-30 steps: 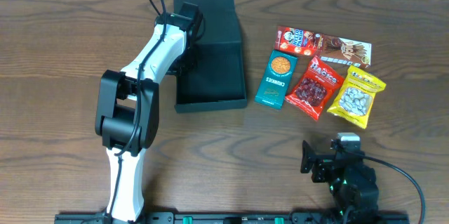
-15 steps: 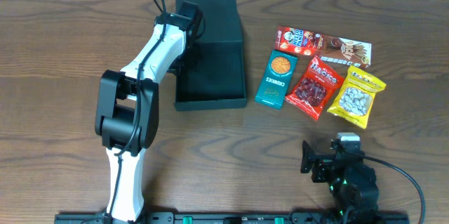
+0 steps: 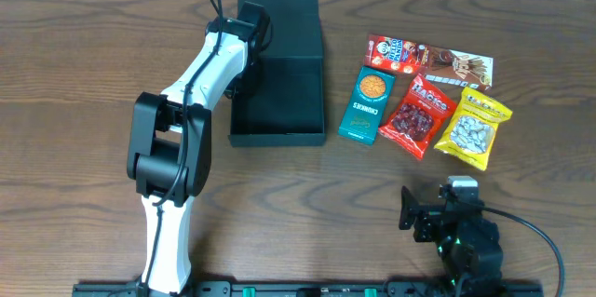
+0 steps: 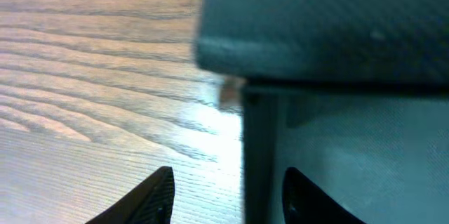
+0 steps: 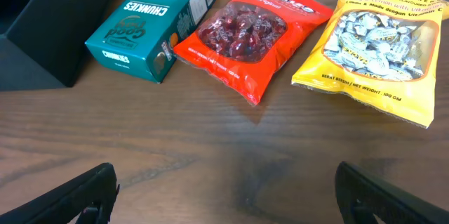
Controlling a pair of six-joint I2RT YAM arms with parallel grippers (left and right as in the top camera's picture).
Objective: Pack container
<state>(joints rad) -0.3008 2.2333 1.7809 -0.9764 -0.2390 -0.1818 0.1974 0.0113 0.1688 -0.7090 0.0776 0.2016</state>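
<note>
Container sits on the desk at the far middle in the overhead view, long side running front to back. Its lid is open at the far end. It lies left of all the snacks.

Left arm reaches diagonally up to the container's left wall, near the lid hinge. In the left wrist view, the left fingers straddle that wall – one tip outside over the wood, one inside the container. They are released: there is a clear gap on the outer side, the inner tip is close to the wall, and nothing is grasped.

Right fingers are spread wide and released, with nothing between them and only bare desk below. The right arm is at the near right of the desk, well apart from the container.

Snacks in a cluster right of the container:
- Teal box is nearest the container, just beside its right wall and not touching it.
- Red bag lies tilted to the right of the teal box, its edge touching the box in the right wrist view.
- Yellow bag is rightmost, just beside the red bag.
- Flat packet lies behind the three. Its near edge meets the tops of the red and yellow bags – cannot tell if it overlaps or only touches.

All four snacks lie flat on the desk, outside the container.
</note>
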